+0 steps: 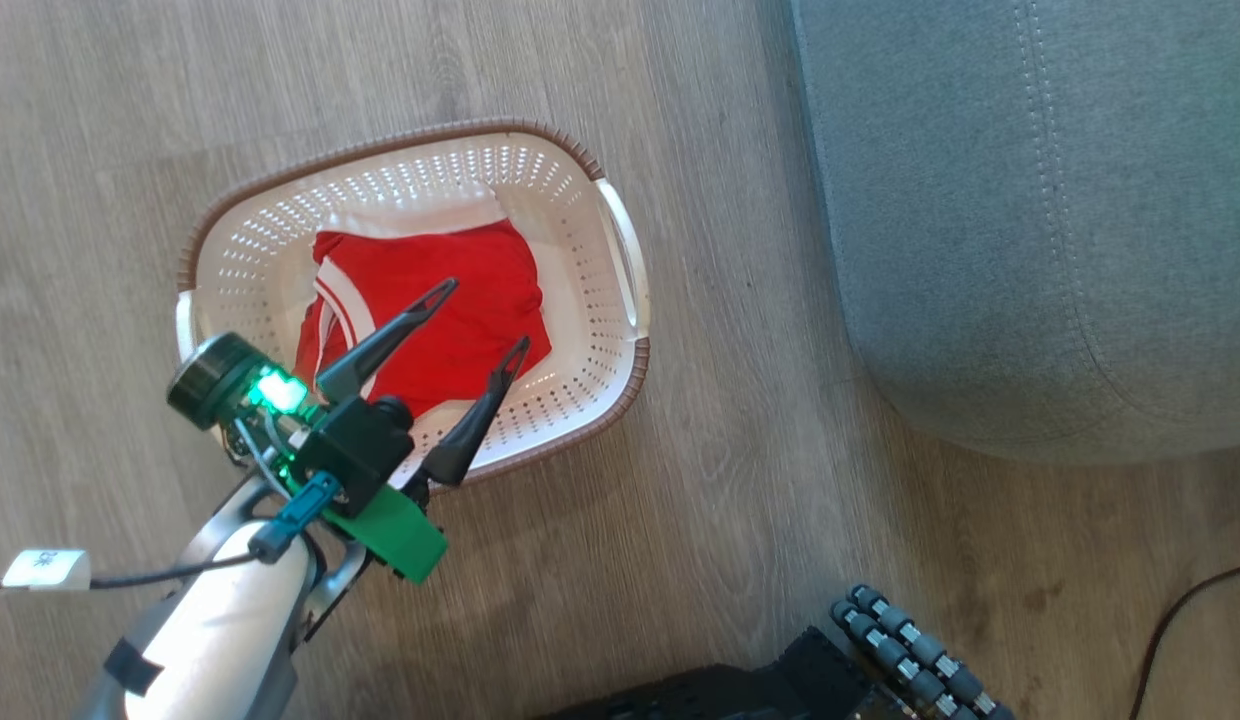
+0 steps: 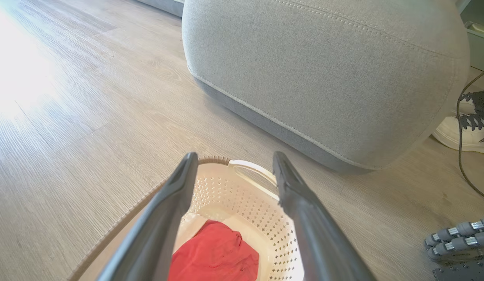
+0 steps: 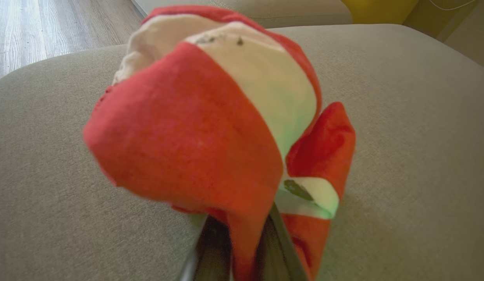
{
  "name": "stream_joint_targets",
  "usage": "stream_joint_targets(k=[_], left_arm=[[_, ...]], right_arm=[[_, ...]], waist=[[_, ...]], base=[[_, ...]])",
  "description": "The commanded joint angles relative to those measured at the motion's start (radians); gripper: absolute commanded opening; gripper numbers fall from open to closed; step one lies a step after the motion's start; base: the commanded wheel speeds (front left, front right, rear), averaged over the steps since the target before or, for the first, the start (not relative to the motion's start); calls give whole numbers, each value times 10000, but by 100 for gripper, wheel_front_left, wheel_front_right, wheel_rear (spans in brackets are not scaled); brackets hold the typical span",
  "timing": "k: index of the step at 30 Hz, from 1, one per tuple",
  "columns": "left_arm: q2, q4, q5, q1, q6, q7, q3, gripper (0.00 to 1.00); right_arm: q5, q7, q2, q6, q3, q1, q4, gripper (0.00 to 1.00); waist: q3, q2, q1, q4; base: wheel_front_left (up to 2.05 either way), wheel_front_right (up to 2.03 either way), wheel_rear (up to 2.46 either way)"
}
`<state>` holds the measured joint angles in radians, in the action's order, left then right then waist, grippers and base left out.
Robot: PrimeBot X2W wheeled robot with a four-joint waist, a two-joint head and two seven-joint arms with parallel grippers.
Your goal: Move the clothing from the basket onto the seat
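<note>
Quick rundown for you: your left gripper (image 1: 487,313) hangs over the basket (image 1: 580,190), fingers (image 1: 385,340) spread wide open with nothing between them. They point down toward a red jersey (image 1: 430,300) with white trim that lies crumpled on the bottom of the basket. In the left wrist view you can see that same jersey (image 2: 214,253) between the two fingers (image 2: 164,218), which aren't touching the cloth.

The basket sits on the wood floor (image 1: 730,500), near the seat (image 1: 1030,200) but with a strip of bare floor between them.

Your right gripper (image 3: 244,249) is clamped shut on a second red piece (image 3: 187,128), pinched low down between the fingers so the cloth bunches up in front of the camera, with white trim showing on top. That piece is over the grey seat cushion (image 3: 402,136). I can't tell whether it's actually resting on the fabric or just hanging above it.

Other stuff around: a white shoe (image 2: 456,132) with dark laces on the floor beside the seat, and a dark cable (image 2: 462,156) running past it.
</note>
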<state>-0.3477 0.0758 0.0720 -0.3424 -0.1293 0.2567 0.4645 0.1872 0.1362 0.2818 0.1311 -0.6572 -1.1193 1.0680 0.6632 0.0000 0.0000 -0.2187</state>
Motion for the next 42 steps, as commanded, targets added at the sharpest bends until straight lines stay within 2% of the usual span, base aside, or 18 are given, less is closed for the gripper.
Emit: stream_joint_targets(k=[1,2,3,8,12,17,22,27,33,36,37,42], left_arm=[[-73,-335,27,-59,-7,51,-320,100],[-54,-317,27,-58,-7,51,-325,100],[-34,-294,22,-55,-8,51,-323,100],[221,-126,-17,-46,-9,51,-255,100],[545,60,-7,1,-10,51,-175,100],[1161,356,69,183,20,51,-246,100],[1726,645,78,483,97,51,-398,100],[2152,843,73,858,246,51,-723,100],[2479,917,67,1252,485,51,-1222,100],[2584,933,28,1399,606,51,-1460,100],[2584,933,28,1399,606,51,-1460,100],[2729,1020,-13,1621,955,51,-1894,100]], right_arm=[[179,-22,96,-4,-143,-16,-213,0],[281,64,82,-4,-290,-8,-204,45],[328,119,47,-4,-456,-8,-159,100],[684,243,217,-4,-851,119,122,100],[911,627,264,-4,-673,230,213,100],[1067,1047,471,-4,139,755,286,100],[453,1237,379,-4,1417,1151,-11,100],[-1313,1251,151,-4,3737,2129,-1859,100],[-3719,1253,607,-4,6210,3915,-4397,100],[-4627,1254,868,-4,6991,4660,-5590,100],[-4627,1254,868,-4,6991,4660,-5590,100],[-5710,1254,1042,-4,7592,5893,-7274,100]], waist=[[-55,0,0,10],[-102,0,0,15],[-159,0,0,20],[-684,0,0,165],[-1332,0,0,346],[-2319,0,0,569],[-3377,0,0,786],[-4346,0,0,965],[-5280,0,0,1242],[-5632,0,0,1410],[-5632,0,0,1410],[-6111,0,0,1784]], base=[[0,0,0],[0,0,0],[0,0,0],[0,0,0],[0,0,0],[0,0,0],[0,0,0],[0,0,0],[0,0,0],[0,0,0],[0,0,0],[0,0,0]])
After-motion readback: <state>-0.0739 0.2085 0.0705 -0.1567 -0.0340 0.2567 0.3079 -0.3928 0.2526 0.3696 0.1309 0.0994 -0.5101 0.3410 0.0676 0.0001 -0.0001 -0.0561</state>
